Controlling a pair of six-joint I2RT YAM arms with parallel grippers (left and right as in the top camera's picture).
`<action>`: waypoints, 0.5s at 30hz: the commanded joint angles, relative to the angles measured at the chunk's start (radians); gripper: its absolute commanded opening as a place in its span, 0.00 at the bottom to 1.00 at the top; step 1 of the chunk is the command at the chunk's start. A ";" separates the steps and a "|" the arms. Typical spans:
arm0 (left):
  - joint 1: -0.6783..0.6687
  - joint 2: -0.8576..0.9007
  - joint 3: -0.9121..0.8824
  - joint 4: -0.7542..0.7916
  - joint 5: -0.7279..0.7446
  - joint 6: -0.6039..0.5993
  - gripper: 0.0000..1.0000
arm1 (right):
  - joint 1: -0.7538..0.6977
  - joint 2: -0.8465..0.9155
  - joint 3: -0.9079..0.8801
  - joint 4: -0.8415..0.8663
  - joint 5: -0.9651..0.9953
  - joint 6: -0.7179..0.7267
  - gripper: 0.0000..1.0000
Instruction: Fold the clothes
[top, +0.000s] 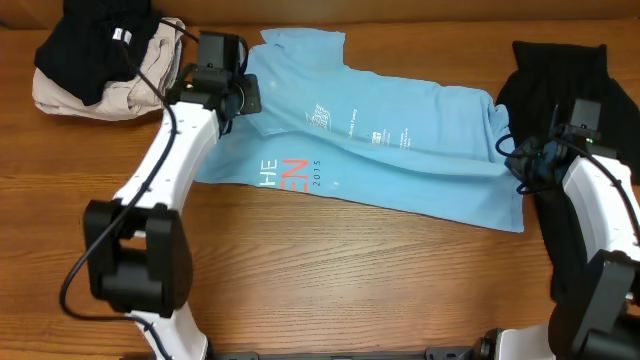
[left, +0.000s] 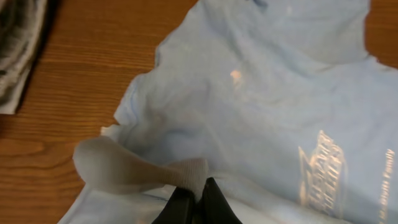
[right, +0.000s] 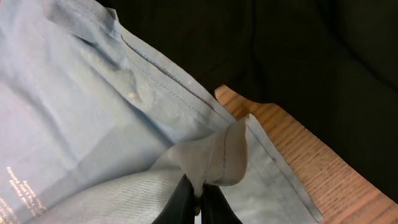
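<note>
Soft, thin, light stuff to deal with: light-blue T-shirt (top: 400, 150), spread crosswise over the middle of the bench (top: 330, 280), white print up, red-and-white lettering at its near-left edge. No stiffness at all, judging by the wrinkles and the bunched, drooping cloth at each pinch. Likely to sag between two holds, drag on the wood and slip out of a shallow grip. Nothing fragile. Best taken at stitched edges and corners, for the doubled cloth there and more to bite on, with both ends raised together for a straight fold.

Clenched on a small bunched fold at the far-left edge of the T-shirt, close to a sleeve by the look of it: left pincer (left: 198, 198). Clenched on a turned-up bit of stitched edge at the right end: right pincer (right: 198, 200), just beside a black garment (top: 560, 75) lying at the far right. Some risk of catching that one as well.

Underneath, bare wood grain, smooth and flat, with fair free room on the near side for laying a fold over. At the far left, a heap of black cloth (top: 85, 45) on beige cloth (top: 150, 75), near the T-shirt's far-left corner; touching it or not, hard to tell from above
</note>
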 joint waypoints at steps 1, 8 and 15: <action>0.003 0.069 0.019 0.018 -0.016 0.015 0.04 | -0.006 0.014 0.003 0.014 0.002 -0.004 0.04; 0.006 0.061 0.048 -0.045 -0.016 0.016 0.04 | -0.008 -0.005 0.018 -0.029 -0.002 -0.012 0.04; 0.027 -0.078 0.233 -0.427 0.004 0.004 0.04 | -0.009 -0.172 0.128 -0.253 -0.007 -0.060 0.04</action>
